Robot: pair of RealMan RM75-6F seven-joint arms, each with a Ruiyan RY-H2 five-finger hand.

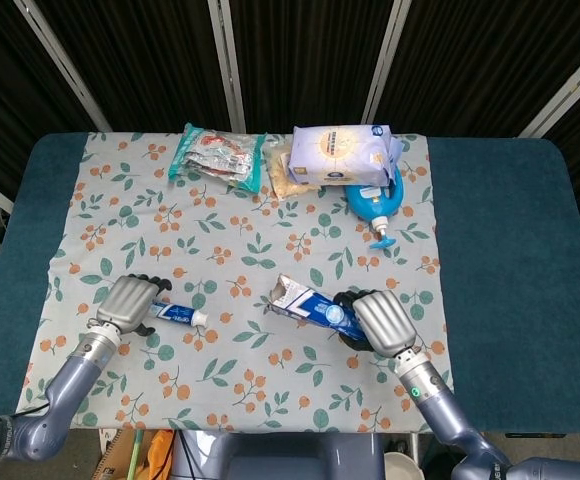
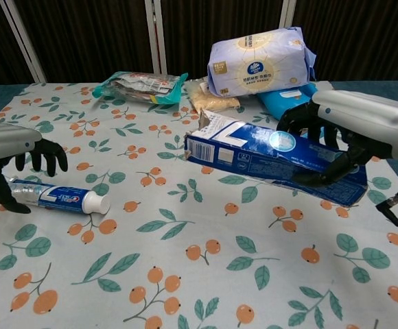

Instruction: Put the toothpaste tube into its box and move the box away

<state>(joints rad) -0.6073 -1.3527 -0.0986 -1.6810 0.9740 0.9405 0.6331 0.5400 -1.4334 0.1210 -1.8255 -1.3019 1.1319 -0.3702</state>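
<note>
Toothpaste tube (image 2: 51, 197), near-left part of the floral cloth (image 2: 185, 274), lying flat, cap end toward the cloth's middle. Left hand (image 2: 10, 147) arched over its tail end, fingers curved down on both sides; whether they touch cannot be told, and nothing is lifted. Probable reason: a grasp in preparation.

Box (image 2: 271, 159), blue carton, near-right part of the cloth, carried clear of the surface by the right hand (image 2: 353, 127), whose fingers wrap its right half from above and beneath. Torn flaps of the open mouth face left, toward the tube; the tilt seems meant to offer the opening for loading.

Far edge of the cloth, left to right: foil snack packet (image 1: 218, 154); small bag of pale grains (image 2: 211, 98); large pale wipes pack (image 1: 342, 154) leaning on a blue pump bottle (image 1: 375, 208) laid on its side. All stand well apart from both hands, so the near strip is left free for the insertion.

Table (image 1: 510, 250), dark blue cover, showing right of the cloth.
</note>
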